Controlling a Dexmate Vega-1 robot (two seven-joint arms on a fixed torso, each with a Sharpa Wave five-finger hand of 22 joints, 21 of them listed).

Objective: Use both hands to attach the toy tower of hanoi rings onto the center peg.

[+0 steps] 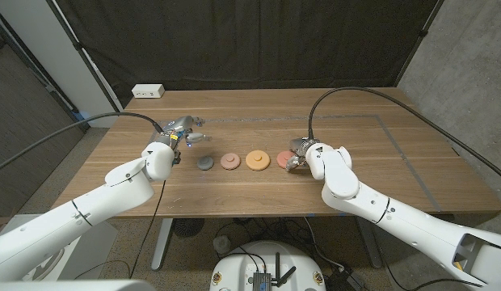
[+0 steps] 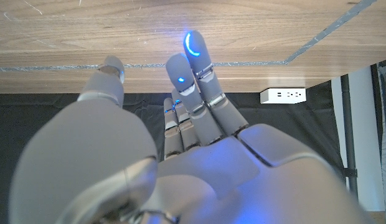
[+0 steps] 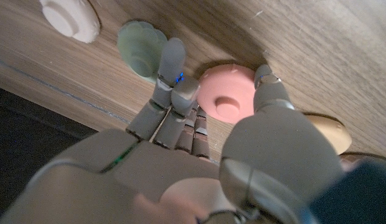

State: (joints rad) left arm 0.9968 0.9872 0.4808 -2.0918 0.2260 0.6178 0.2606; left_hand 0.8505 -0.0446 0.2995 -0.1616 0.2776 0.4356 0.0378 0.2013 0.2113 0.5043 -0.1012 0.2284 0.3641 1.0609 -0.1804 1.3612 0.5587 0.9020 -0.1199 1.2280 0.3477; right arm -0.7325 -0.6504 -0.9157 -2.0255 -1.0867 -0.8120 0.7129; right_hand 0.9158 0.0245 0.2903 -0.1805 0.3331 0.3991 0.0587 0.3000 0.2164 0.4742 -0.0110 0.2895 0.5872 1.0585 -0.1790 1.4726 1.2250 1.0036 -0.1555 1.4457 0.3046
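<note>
**Wood table, four discs in a row, left hand empty**

Wooden table [image 1: 258, 109] carries a row of toy rings: grey ring [image 1: 205, 162], pink-brown ring [image 1: 229, 161], orange ring [image 1: 257, 160], red ring [image 1: 284, 158]. None are stacked.

Left hand [image 1: 183, 132] hovers just behind and beside the grey ring, fingers [image 2: 194, 53] straight and slightly apart, nothing in them. Fingertip lights glow blue in the left wrist view.

Right hand [image 1: 301, 153] sits at the red ring. In the right wrist view its fingers [image 3: 172, 62] and thumb reach either side of a pink ring [image 3: 227, 99], contact unclear. White power strip [image 1: 148, 91] at the table's far left corner.
</note>
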